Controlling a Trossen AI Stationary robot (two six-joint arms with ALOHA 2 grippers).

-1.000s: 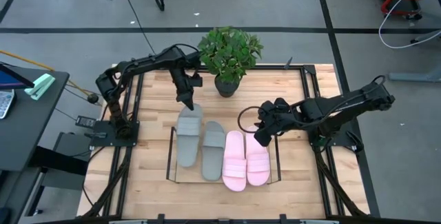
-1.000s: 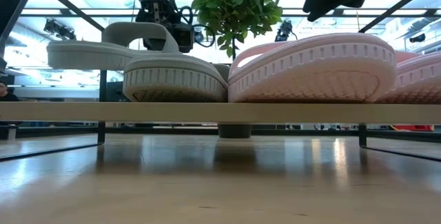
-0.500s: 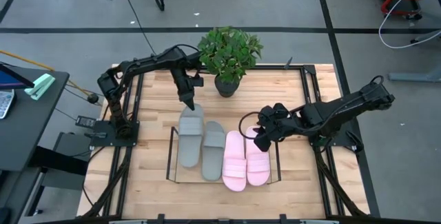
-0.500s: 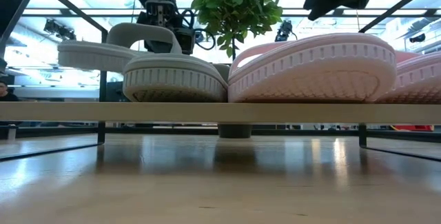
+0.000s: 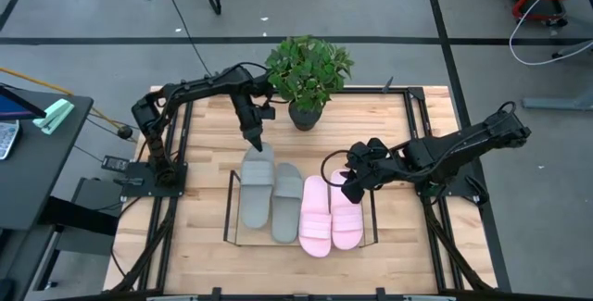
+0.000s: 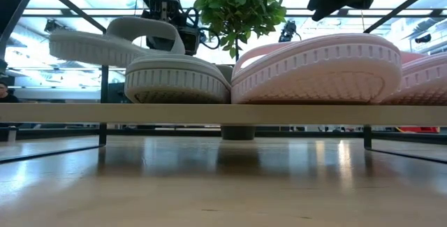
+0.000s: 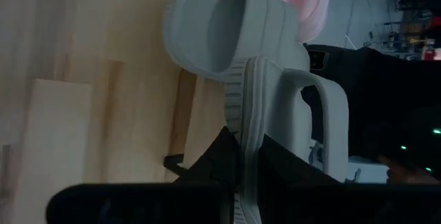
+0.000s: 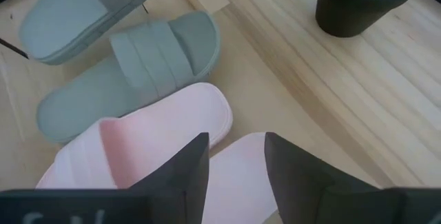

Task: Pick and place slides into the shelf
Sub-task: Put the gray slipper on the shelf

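The left gripper point(image 5: 255, 143) is pinched shut on the toe edge of a grey slide point(image 5: 256, 186), holding it tilted over the shelf point(image 5: 230, 210) at about 9 o'clock from the other grey slide point(image 5: 287, 201), which lies flat on the board. Two pink slides point(image 5: 331, 213) lie side by side at 3 o'clock of the grey pair. The right gripper point(image 5: 352, 186) hovers just above the pink ones, fingers point(image 8: 180, 172) parted and holding nothing. A plant point(image 5: 309, 74) stands at 12 o'clock.

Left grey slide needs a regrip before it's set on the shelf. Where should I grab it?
Keep to the toe edge, where the left gripper already pinches the left grey slide, coming from the plant side. That rim is thin and exposed; the heel end crowds the other grey slide.
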